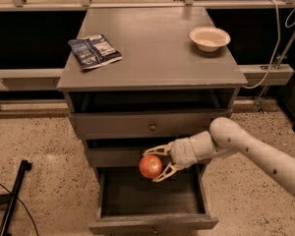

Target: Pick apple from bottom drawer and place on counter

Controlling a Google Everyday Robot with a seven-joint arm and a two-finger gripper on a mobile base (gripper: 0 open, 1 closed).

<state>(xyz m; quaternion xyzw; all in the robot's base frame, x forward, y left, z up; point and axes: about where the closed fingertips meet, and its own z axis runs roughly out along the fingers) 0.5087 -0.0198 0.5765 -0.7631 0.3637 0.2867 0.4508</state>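
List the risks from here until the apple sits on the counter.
1. The gripper holds the apple over the bottom drawer, below the top drawer and the counter edge; a straight lift may strike them.
2. The jaws grip the round apple near their tips, so it may slip and drop.
3. A bag and bowl lie on the counter; a careless placement may bump them.

Smooth white dotted arm (255, 149) ends in cream pincer (152, 166).

Pincer (154, 165) w/ apple (150, 167) above btm drawer (152, 196)
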